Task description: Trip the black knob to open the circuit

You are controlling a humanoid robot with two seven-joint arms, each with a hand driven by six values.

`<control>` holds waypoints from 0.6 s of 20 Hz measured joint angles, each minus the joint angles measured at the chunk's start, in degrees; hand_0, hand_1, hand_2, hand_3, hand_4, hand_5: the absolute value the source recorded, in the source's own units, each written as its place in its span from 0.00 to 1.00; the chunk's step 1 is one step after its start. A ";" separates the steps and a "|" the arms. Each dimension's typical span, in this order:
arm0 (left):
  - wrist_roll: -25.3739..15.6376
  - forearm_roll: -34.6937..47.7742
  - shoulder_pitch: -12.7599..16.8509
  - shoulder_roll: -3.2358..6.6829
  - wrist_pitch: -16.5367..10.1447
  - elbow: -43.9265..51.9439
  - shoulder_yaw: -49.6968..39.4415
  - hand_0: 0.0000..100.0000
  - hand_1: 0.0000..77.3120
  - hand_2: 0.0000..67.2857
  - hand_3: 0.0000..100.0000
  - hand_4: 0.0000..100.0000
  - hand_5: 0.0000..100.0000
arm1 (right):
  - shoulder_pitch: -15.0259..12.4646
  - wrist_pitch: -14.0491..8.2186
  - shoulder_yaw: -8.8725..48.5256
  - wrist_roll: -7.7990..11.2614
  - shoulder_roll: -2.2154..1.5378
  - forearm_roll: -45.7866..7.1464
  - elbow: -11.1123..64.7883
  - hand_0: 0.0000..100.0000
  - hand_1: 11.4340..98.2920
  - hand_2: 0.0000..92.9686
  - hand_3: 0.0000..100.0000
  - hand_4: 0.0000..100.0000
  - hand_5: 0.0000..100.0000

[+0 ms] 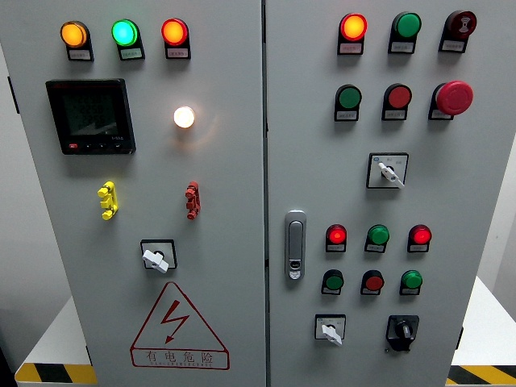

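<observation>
The black knob (401,330) sits at the lower right of the right cabinet door, on a black square plate, its pointer roughly upright. Left of it is a white-handled rotary switch (330,329). Neither of my hands shows in the head view, and nothing touches the knob.
The grey panel carries lit orange, green and red lamps (123,33) at top left, a dark meter (90,116), a red mushroom stop button (454,97), white selector switches (388,170) (157,256), a door handle (296,243) and a hazard triangle (178,326). Striped floor edges flank the cabinet.
</observation>
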 measured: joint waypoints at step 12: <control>0.00 0.00 0.00 -0.01 0.00 0.00 0.00 0.00 0.00 0.29 0.26 0.10 0.09 | 0.62 2.84 13.26 0.63 -2.84 -14.70 15.39 0.69 0.25 0.01 0.09 0.00 0.12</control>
